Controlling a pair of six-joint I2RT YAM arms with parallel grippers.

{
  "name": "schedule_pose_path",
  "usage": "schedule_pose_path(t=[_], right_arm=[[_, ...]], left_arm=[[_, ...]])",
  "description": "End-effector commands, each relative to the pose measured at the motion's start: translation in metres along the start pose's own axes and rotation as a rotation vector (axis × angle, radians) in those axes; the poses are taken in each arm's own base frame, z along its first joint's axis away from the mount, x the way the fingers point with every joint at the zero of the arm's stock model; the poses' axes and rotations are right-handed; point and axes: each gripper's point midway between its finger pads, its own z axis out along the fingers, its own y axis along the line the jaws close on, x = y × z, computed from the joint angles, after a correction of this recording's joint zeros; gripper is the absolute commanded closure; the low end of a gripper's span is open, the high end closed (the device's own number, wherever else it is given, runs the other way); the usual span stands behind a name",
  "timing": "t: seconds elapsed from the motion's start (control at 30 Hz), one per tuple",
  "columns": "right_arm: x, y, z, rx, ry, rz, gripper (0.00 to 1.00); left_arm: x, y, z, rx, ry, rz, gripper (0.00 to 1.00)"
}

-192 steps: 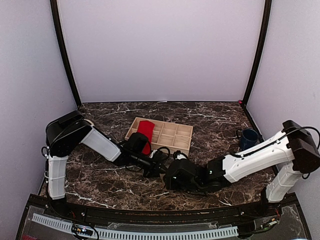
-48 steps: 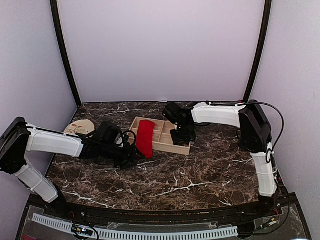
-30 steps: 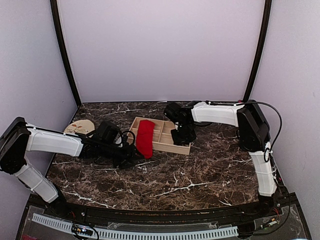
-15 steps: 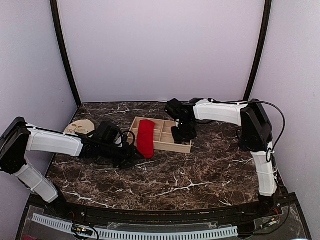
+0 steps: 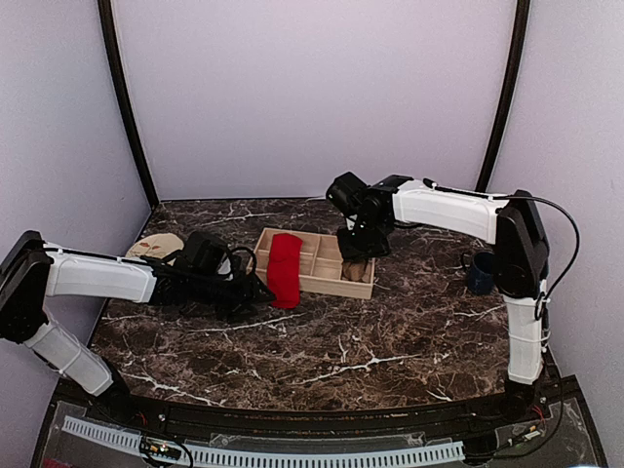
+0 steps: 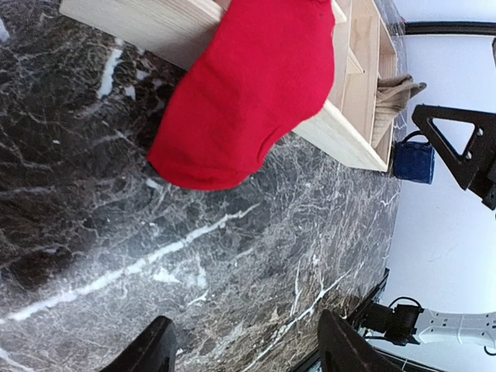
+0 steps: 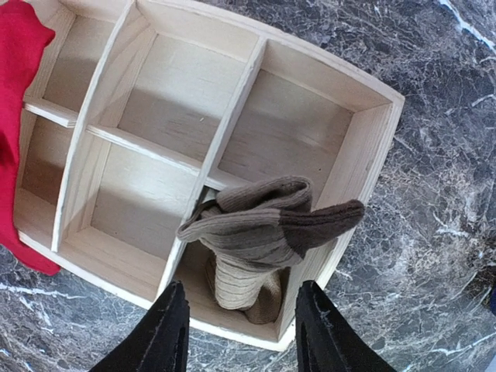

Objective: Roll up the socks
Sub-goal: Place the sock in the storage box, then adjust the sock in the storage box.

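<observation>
Toward the back-middle of the marble table (image 5: 390, 341) sits the wooden tray (image 5: 327, 281), long side running left to right, slightly skewed; a broad stretch of marble lies between its near rim and the arm bases. Lavender walls (image 5: 312, 97) close the table at back, left and right; a blue mug (image 5: 480, 271) stands near the right edge, well apart from the tray; a beige disc (image 5: 156, 246) lies by the left wall, just behind the left arm.

The red sock (image 5: 284, 270) is a flat strip draped over the tray's left end; its long axis runs far to near in the top view, with the rounded end past the near rim and pointing at the arm bases; whether that end rests on the marble or hangs just above it cannot be told. The left gripper (image 5: 249, 286) is low over the marble just left of that free end, not touching it; its fingers (image 6: 151, 353) stand apart with only marble between them.

The tan sock (image 7: 256, 232) is a crumpled bundle in the tray's near-right corner compartment; its top fold lies across the divider, the dark brown end pointing at the tray's right end wall, and the ribbed part runs down inside; no single long axis can be read. The right gripper (image 5: 356, 244) hangs above that compartment, jaws apart, fingers (image 7: 163, 333) either side of the bundle in the wrist view and gripping nothing.
</observation>
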Motion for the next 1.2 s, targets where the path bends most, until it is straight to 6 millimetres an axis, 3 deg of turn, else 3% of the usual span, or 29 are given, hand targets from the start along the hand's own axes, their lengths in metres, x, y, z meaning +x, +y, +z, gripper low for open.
schedule_pose_path(t=[0.0, 0.33, 0.73, 1.03, 1.17], right_arm=[[-0.017, 0.006, -0.038, -0.017, -0.108, 0.019, 0.55], [-0.023, 0.029, -0.085, -0.039, -0.232, -0.023, 0.55], [-0.012, 0.037, -0.106, -0.083, -0.271, -0.063, 0.55], [-0.006, 0.023, -0.088, -0.028, -0.236, -0.094, 0.56], [-0.01, 0.001, -0.066, 0.001, -0.231, -0.059, 0.59]], left_arm=[[-0.015, 0.013, -0.005, -0.044, -0.052, 0.044, 0.32], [-0.042, 0.033, 0.019, -0.012, -0.043, 0.224, 0.29], [-0.05, 0.025, 0.056, 0.106, -0.036, 0.423, 0.29], [-0.056, 0.032, 0.07, 0.084, -0.029, 0.422, 0.3], [-0.055, 0.032, 0.076, 0.102, -0.012, 0.417, 0.45]])
